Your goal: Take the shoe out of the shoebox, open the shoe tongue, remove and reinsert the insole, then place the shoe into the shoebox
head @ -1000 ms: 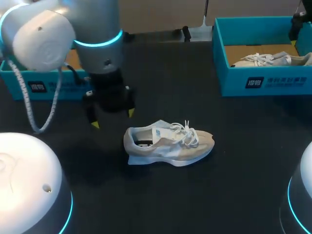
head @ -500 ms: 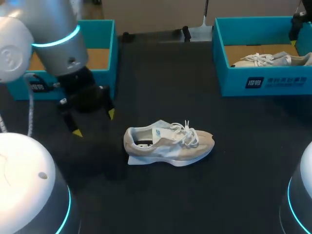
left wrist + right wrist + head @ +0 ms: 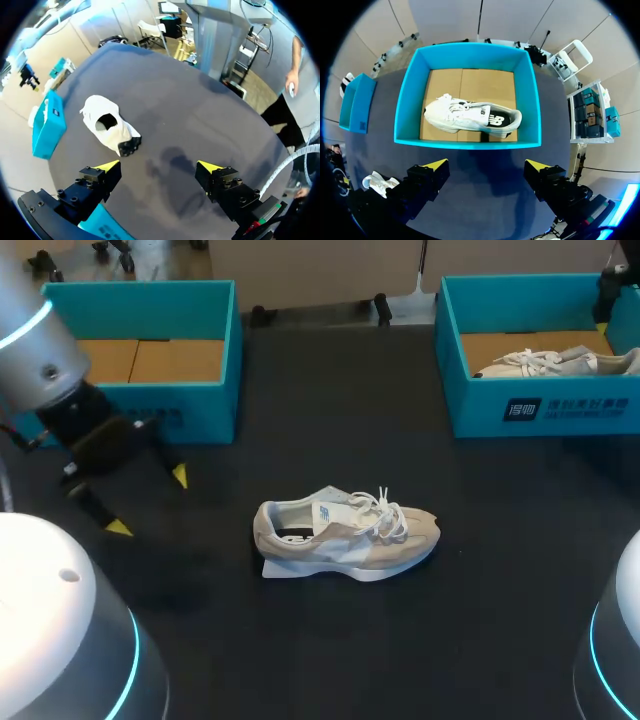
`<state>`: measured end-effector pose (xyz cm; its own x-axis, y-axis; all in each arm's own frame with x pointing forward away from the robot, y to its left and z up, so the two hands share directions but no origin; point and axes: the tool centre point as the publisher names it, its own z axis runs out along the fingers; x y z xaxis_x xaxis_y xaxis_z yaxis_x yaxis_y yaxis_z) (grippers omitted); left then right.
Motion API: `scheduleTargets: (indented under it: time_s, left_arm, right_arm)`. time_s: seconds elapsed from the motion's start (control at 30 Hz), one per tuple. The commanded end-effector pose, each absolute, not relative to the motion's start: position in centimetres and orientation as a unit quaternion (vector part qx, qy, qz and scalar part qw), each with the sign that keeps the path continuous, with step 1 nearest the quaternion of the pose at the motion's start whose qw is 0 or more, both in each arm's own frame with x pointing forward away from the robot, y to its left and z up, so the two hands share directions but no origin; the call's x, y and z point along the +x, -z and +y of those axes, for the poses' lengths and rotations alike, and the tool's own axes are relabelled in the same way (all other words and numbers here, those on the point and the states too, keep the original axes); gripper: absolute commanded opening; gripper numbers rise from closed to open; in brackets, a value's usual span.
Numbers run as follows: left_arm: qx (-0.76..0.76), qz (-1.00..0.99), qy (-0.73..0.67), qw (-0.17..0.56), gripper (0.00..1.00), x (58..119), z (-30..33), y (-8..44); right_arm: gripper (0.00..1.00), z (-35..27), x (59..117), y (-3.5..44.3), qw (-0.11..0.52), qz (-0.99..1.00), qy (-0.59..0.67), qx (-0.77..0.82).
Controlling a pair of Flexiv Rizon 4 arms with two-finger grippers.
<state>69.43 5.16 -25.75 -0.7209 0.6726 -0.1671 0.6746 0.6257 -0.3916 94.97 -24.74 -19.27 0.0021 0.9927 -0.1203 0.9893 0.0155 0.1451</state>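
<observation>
Beige shoe (image 3: pixel 345 537) on table (image 3: pixel 330 420), well apart from spread left hand (image 3: pixel 149 502).

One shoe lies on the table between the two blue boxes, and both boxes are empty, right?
Not quite: only the left box is empty. The right box holds a second shoe, as the head view shows. One shoe does lie on the table between the boxes.

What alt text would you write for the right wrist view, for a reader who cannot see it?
A white shoe lies inside an open blue shoebox on a dark table. The right gripper, open and empty, hovers before the box; a second shoe lies beside the gripper.
</observation>
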Motion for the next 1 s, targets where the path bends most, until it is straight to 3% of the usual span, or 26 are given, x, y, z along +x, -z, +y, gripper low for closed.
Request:
scheduleTargets:
  time_s: [0.03,0.63,1.0]
  left_arm:
    - [0.317,0.898,0.278,0.128,1.0,69.1,6.9,26.3]
    - [0.311,0.896,0.291,0.125,1.0,69.1,7.6,26.3]
    - [0.159,0.884,0.421,0.123,1.0,72.0,10.5,28.3]
  right_arm:
    - [1.0,-24.7,95.0,19.3,0.094,0.706,-0.009,0.701]
    - [1.0,-24.7,95.0,19.3,0.094,0.706,-0.009,0.701]
    - [1.0,-24.7,95.0,19.3,0.094,0.706,-0.009,0.701]
